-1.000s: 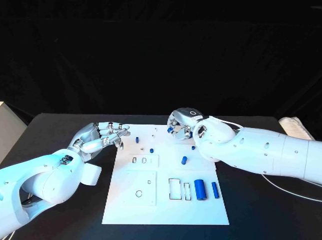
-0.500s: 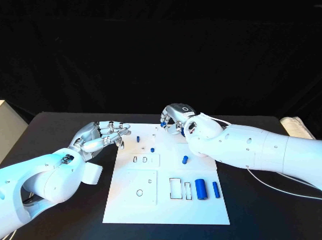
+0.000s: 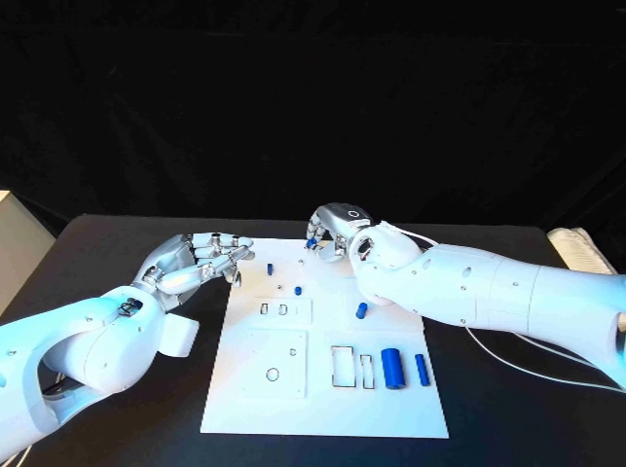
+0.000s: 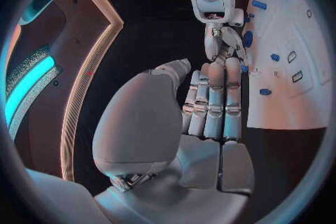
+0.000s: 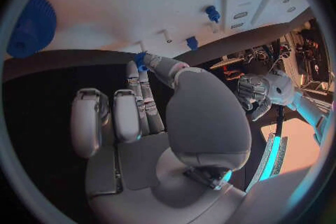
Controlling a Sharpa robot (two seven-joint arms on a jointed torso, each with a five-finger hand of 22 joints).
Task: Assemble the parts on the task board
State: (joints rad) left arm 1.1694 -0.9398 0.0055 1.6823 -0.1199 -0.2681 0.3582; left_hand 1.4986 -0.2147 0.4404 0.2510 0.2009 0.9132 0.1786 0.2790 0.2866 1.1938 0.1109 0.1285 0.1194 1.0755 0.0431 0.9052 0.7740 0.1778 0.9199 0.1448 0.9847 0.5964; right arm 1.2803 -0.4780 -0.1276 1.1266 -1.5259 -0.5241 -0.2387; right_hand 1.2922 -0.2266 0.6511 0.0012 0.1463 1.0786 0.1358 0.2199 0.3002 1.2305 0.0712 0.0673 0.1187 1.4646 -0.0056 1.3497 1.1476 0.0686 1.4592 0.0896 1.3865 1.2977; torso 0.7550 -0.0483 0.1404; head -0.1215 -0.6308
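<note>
A black curtain (image 3: 313, 107) hangs across the upper half of the frame behind the black surface (image 3: 102, 243). At the left edge stands a pale cabinet (image 3: 1, 255). A white cloth (image 3: 576, 249) lies at the surface's right edge, with a white cable (image 3: 537, 365) trailing at lower right

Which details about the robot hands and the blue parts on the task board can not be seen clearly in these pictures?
- Right robot hand, head view: the fingertips can be seen, but the pinched blue part is mostly hidden by fingers in the right wrist view, so its shape is unclear.
- Task board slots: too small to judge their depth.
- Blue gear-like part: cut by the circle's rim.
</note>
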